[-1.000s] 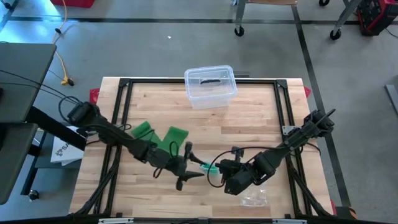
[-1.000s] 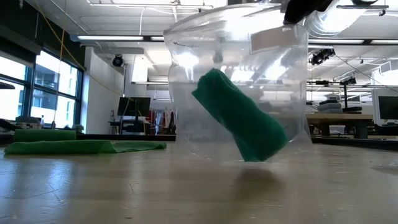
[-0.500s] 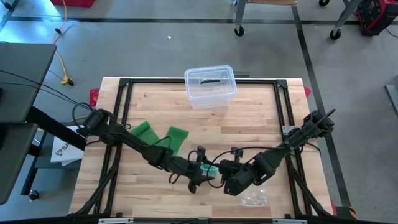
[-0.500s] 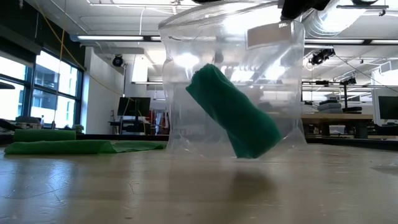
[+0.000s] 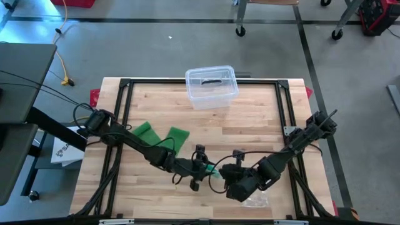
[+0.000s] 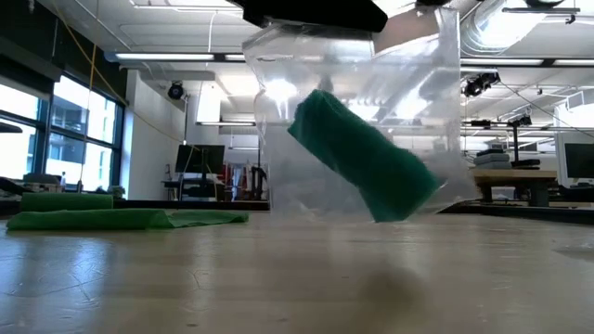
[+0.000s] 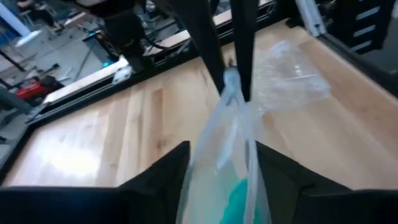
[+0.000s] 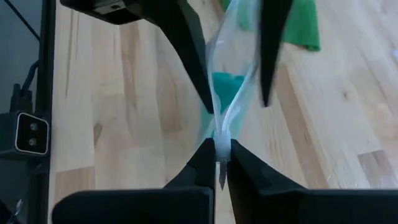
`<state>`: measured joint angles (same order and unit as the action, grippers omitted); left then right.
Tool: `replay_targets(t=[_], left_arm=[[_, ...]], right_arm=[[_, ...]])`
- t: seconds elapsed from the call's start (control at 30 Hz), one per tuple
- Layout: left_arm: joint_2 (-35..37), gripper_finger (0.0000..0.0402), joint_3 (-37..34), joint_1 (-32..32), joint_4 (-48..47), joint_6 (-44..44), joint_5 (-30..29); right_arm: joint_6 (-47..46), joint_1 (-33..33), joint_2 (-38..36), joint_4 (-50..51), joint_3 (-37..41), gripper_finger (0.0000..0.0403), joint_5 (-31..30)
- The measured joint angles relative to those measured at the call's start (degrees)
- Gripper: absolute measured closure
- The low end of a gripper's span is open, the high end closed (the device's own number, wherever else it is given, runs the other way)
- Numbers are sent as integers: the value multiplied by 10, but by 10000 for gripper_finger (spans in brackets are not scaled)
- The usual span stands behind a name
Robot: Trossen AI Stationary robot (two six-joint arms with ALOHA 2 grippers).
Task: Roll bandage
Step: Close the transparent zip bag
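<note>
1. I see the right gripper (image 8: pixel 221 163) clenched on one edge of the clear plastic bag (image 6: pixel 362 111), near the front edge of the wooden bench (image 5: pixel 250 125). I think it holds the bag up so that the mouth stays reachable and the contents hang inside.

2. The left gripper (image 5: pixel 199 169) is at the opposite side of the bag top. Its two dark fingers (image 7: pixel 205 43) stand on both sides of the plastic. I cannot tell if they already pinch it or only bracket it.

3. My judgement is that the two grippers face each other across the bag in order to pull the mouth tight or to close it.

4. The rolled green bandage (image 6: pixel 362 167) is inside the bag, which hangs a little above the bench. In the low view its long axis is tilted, with the upper end toward the side of the flat green bandage (image 6: pixel 111 219) and the lower end away from it.

5. That flat green bandage lies unrolled near the left edge of the bench, well apart from the bag.

6. A clear plastic box (image 5: pixel 211 86) stands at the middle of the back edge.

7. A small crumpled plastic piece (image 5: pixel 256 200) lies at the front edge, just beside the right arm.
</note>
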<state>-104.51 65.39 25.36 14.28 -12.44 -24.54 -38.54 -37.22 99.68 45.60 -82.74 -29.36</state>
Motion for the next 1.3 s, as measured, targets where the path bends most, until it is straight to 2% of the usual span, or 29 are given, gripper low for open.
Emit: replay_targets(t=[0.17, 0.3, 0.43, 0.57, 0.73, 0.87, 0.97, 1.3], left_arm=[[0, 323, 0, 0, -3, 11, 35], [0, 385, 0, 0, -24, 49, 36], [0, 394, 0, 1, -49, 90, 35], [0, 397, 0, 6, -54, 105, 33], [0, 400, 0, 15, -41, 114, 33], [0, 401, 0, 18, -28, 114, 33], [0, 401, 0, 18, -23, 117, 33], [0, 401, 0, 18, -24, 124, 35]], right_arm=[[0, -13, 0, 1, 0, 378, -9], [-20, -20, 0, 20, 0, 333, -12], [-55, -30, 0, 61, 1, 278, -43], [-66, -70, 0, 58, 26, 255, -146], [-115, -113, 0, -38, 85, 280, -237], [-79, -116, 0, -168, 135, 319, -278], [-43, -105, 0, -224, 150, 336, -274], [70, -77, 0, -311, 150, 380, -220]])
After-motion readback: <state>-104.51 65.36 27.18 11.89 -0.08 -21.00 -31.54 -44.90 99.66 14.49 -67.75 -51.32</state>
